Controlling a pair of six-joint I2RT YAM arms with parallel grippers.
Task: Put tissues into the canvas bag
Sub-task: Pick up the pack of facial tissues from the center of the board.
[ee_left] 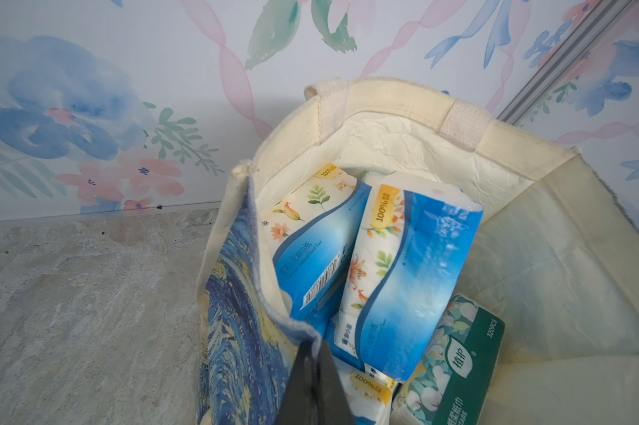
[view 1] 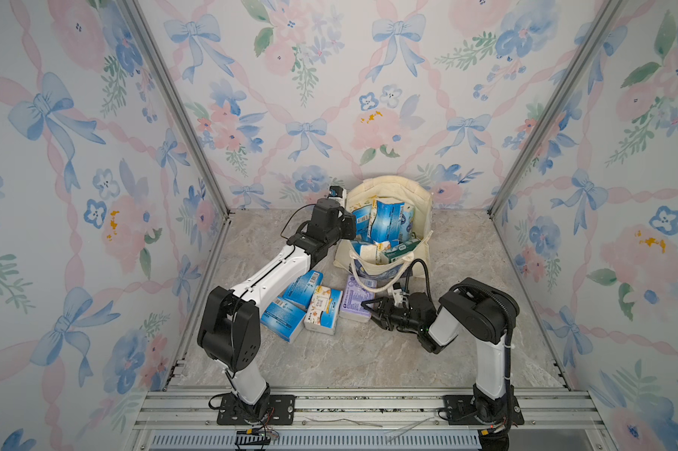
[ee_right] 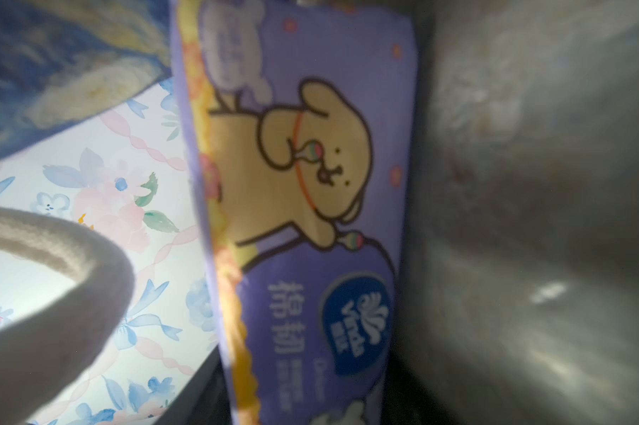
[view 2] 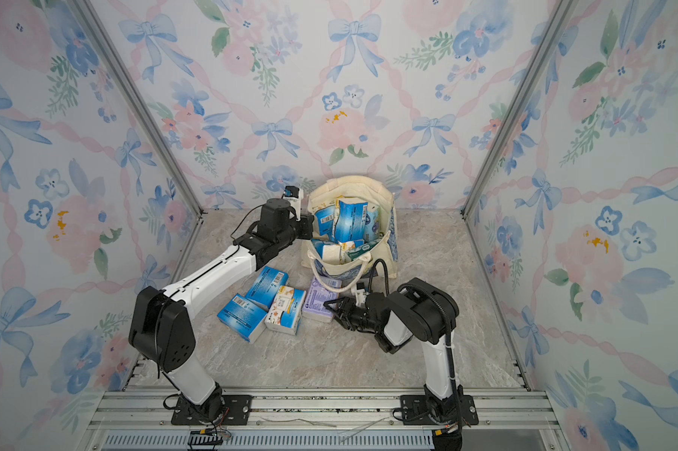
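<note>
Canvas bag (view 1: 386,186): standing open at the back of the counter (view 1: 368,359), near the rear wall. Contents: several tissues, blue-and-white packs (view 1: 388,218) heaped upright, one green-white pack (view 1: 402,250) at the front, stacked close to the rim. Outstanding, on the counter in front of the bag: two blue packs (view 1: 304,287) (view 1: 282,318), one white floral pack (view 1: 323,310), one lilac pack (view 1: 353,302) under the bag's drooping handle (view 1: 372,288). So most are packed and four remain. Left claw (ee_left: 314,382): closed tight, pinching the bag's printed side edge to hold the mouth open. Right claw (view 1: 368,310): jaws partly apart at the lilac pack's end; whether they grip it, I cannot tell.
</note>
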